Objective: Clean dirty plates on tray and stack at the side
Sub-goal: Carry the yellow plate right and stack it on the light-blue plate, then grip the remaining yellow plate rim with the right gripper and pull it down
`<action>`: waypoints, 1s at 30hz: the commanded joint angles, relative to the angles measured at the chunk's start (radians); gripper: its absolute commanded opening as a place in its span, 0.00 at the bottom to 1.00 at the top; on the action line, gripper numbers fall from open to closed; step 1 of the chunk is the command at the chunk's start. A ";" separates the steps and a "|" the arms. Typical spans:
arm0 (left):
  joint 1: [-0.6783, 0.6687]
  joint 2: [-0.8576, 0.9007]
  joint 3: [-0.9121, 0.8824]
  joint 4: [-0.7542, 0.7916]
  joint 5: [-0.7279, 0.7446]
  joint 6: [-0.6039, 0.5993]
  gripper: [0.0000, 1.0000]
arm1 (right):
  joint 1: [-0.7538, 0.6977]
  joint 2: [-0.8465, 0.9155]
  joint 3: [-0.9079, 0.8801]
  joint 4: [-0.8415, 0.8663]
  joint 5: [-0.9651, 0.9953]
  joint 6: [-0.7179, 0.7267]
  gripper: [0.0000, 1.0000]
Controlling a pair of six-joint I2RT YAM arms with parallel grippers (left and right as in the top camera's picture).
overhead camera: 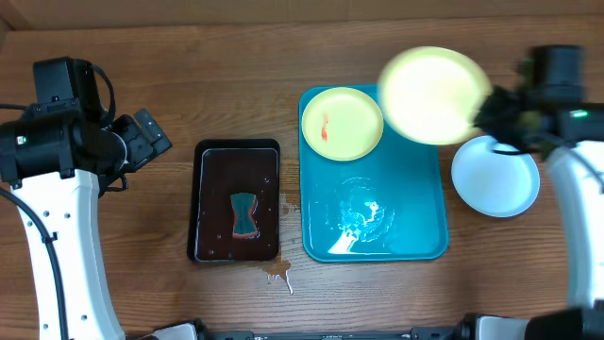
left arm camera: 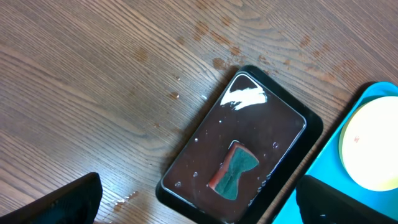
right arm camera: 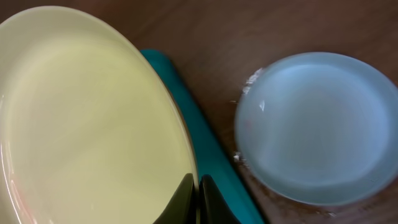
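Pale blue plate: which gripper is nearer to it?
Right. The right gripper holds a yellow plate just beside the blue plate; the left gripper is far off, past the black tray.

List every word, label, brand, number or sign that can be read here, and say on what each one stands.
None: no readable text in any view.
The lifted yellow plate, the smeared yellow plate, the pale blue plate, the teal tray, the black tray, the sponge, the left arm and the right arm bear no lettering.
The right arm shows only a green light.
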 commanded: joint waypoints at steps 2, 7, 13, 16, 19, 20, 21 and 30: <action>0.003 -0.006 0.017 0.001 -0.014 0.012 1.00 | -0.227 0.057 -0.051 -0.042 -0.042 0.024 0.04; 0.003 -0.006 0.017 0.001 -0.014 0.012 1.00 | -0.404 0.111 -0.201 -0.001 -0.041 0.024 0.04; 0.003 -0.006 0.017 0.001 -0.014 0.012 1.00 | -0.428 0.121 -0.331 0.065 0.023 0.024 0.04; 0.003 -0.006 0.017 0.001 -0.014 0.012 1.00 | -0.428 0.121 -0.342 0.072 0.100 0.032 0.04; 0.003 -0.006 0.017 0.001 -0.014 0.012 1.00 | -0.428 0.121 -0.342 0.087 0.090 0.032 0.04; 0.003 -0.006 0.017 0.001 -0.014 0.012 1.00 | -0.428 0.121 -0.342 0.092 0.090 0.031 0.11; 0.003 -0.006 0.017 0.001 -0.014 0.012 1.00 | -0.426 0.121 -0.341 0.100 0.083 0.030 0.28; 0.003 -0.006 0.017 0.001 -0.014 0.012 1.00 | -0.308 0.033 -0.256 0.088 -0.287 -0.141 0.37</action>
